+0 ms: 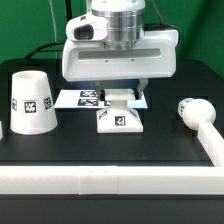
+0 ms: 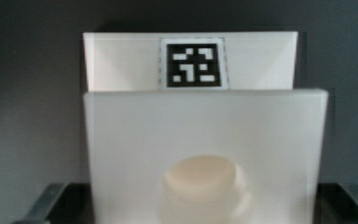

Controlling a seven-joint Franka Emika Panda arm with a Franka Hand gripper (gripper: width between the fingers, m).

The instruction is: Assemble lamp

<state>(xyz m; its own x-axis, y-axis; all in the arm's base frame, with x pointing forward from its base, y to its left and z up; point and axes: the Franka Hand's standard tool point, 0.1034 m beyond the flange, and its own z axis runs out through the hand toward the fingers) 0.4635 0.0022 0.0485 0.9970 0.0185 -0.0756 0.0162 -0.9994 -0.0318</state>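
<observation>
Centre of exterior view: gripper (image 1: pixel 120 98) low over lamp base (image 1: pixel 120 120), jaws closed on it from either side. Looks like the base-grab step. At frame left shade (image 1: pixel 32 100), at right bulb (image 1: pixel 190 108), both untouched. Next: hold squarely on base edges without tilting it.

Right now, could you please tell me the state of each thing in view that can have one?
base: lying flat, tag facing out, nothing fitted to it.
fingers: closed on the base from either side.
shade: standing upright, apart from the base, untouched.
bulb: lying on its side, apart from the base, untouched.
</observation>
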